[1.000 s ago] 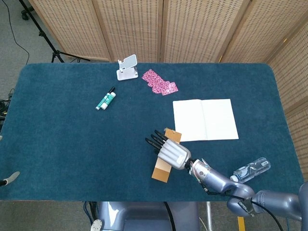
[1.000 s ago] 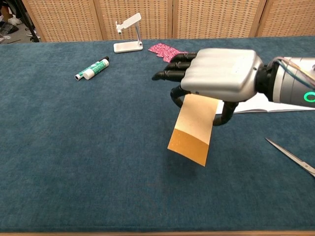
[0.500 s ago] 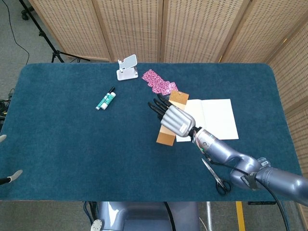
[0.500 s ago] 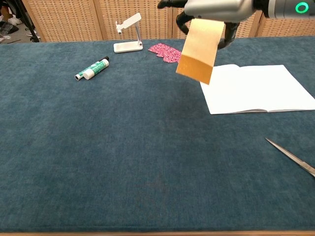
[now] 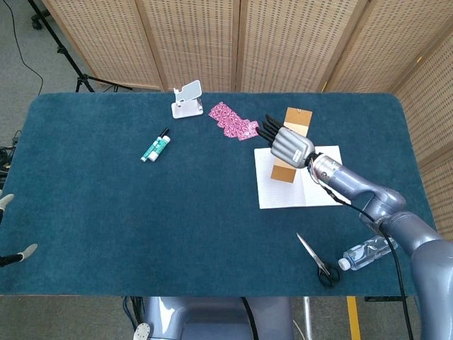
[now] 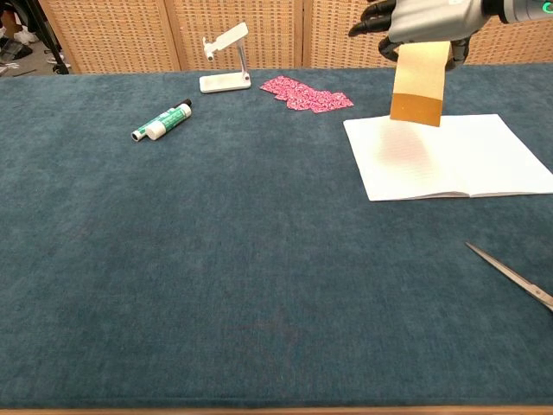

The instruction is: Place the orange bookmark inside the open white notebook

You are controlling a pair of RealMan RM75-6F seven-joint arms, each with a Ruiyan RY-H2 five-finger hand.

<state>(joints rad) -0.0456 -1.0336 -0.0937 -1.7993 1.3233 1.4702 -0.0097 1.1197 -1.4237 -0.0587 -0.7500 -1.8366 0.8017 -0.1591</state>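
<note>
Right arm extended forward over table, right hand (image 5: pixel 291 145) raised, fingers (image 5: pixel 271 127) closed in grip, knuckles up

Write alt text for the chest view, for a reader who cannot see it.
The right hand holds an orange bookmark in the air over the left page of an open white notebook on a blue table. A marker, phone stand, pink cloth and scissors lie around it.

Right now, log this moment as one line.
right hand holds orange paper bookmark | above open white notebook left page | not released
</note>
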